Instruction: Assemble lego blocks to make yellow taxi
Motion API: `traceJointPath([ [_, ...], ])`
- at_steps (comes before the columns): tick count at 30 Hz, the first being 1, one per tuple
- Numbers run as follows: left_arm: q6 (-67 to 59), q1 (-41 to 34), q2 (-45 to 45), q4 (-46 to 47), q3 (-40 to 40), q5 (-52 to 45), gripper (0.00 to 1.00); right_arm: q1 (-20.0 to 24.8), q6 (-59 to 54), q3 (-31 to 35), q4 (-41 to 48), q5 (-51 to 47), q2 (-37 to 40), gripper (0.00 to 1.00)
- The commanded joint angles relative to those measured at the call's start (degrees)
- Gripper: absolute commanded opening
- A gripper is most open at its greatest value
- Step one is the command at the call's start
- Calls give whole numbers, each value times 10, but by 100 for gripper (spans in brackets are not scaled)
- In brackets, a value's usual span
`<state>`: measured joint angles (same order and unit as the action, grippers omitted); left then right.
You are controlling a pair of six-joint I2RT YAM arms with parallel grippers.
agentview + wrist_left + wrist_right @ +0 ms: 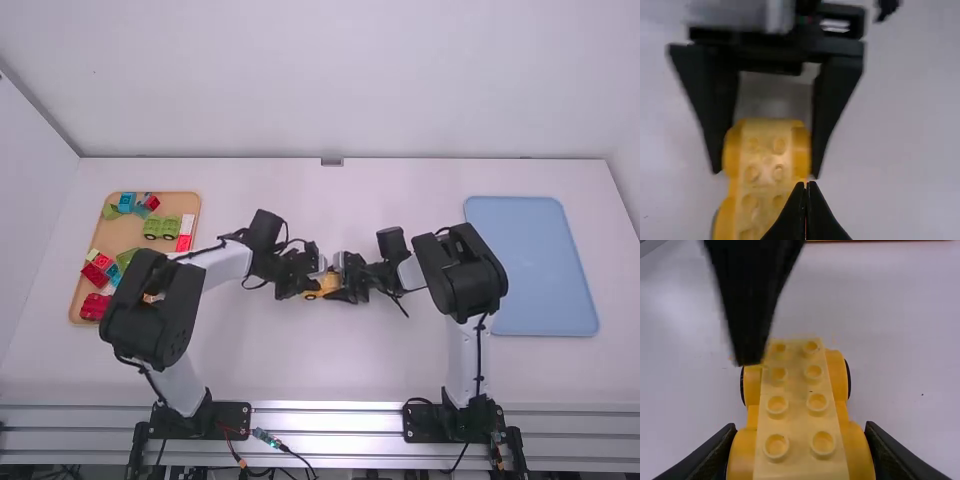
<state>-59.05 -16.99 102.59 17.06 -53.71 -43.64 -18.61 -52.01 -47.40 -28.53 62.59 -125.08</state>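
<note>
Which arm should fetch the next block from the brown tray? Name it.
Left, I'd judge: its end effector is shut and empty, its base nearer the brown tray; the right end effector grips the yellow car.

– Yellow car base [794,412], mat'l?
– Plastic, semi-gloss, smooth betw. studs.
– Blue tray [530,265], 3 o'c?
– Looks plastic, smooth, matt.
– Rail [330,420], 6 o'c?
– Metal, shiny, ridged.
– Table [330,365], ctr?
– Approx. matt, v. smooth, mat'l unclear.
</note>
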Motion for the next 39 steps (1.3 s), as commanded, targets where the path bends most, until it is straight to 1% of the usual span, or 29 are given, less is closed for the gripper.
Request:
traceJointPath([
  [1, -46, 7, -44, 36, -43, -17, 2, 6, 12, 1, 3, -26, -16, 46],
  [3, -69, 14, -56, 70, -65, -17, 2, 10, 12, 4, 3, -26, -16, 46],
  [6, -67, 26, -62, 87, -85, -1, 2, 15, 12, 5, 3, -26, -16, 47],
  [11, 8, 52, -64, 72, -97, 59, 2, 21, 12, 5, 5, -26, -16, 47],
  [14, 51, 64, -64, 64, -97, 74, 2, 21, 12, 5, 5, -27, -16, 47],
  [15, 61, 69, -64, 65, -97, 78, 5, 21, 12, 5, 5, -26, -16, 48],
  [16, 70, 74, -64, 67, -96, 85, 16, 21, 12, 5, 5, -26, -16, 52],
  [17, 73, 76, -64, 67, -96, 88, 21, 21, 12, 5, 5, -26, -16, 54],
  [19, 69, 77, -64, 69, -96, 88, 22, 19, 12, 5, 5, -27, -16, 57],
  [20, 67, 75, -64, 70, -96, 88, 26, 17, 12, 5, 6, -30, -16, 63],
  [22, 68, 73, -64, 67, -96, 88, 31, 16, 12, 5, 7, -39, -16, 70],
  [24, 68, 73, -64, 64, -96, 88, 33, 18, 12, 5, 10, -46, -16, 76],
  [25, 68, 73, -64, 61, -96, 88, 36, 18, 12, 5, 10, -46, -16, 94],
  [26, 68, 73, -64, 58, -96, 88, 44, 18, 12, 5, 10, -44, -16, 99],
  [27, 70, 73, -64, 55, -96, 88, 82, 18, 13, 5, 9, -44, -16, 99],
  [28, 70, 73, -64, 54, -96, 88, 99, 18, 20, 5, 9, -45, -16, 99],
  [32, 69, 77, -64, 51, -96, 89, 99, 18, 42, 5, 7, -66, -14, 99],
  [36, 68, 72, -64, 53, -96, 133, 99, 27, 44, 6, 11, -66, -6, 99],
  [39, 70, 73, -64, 57, -96, 164, 99, 34, 37, 6, 55, -70, 16, 99],
])
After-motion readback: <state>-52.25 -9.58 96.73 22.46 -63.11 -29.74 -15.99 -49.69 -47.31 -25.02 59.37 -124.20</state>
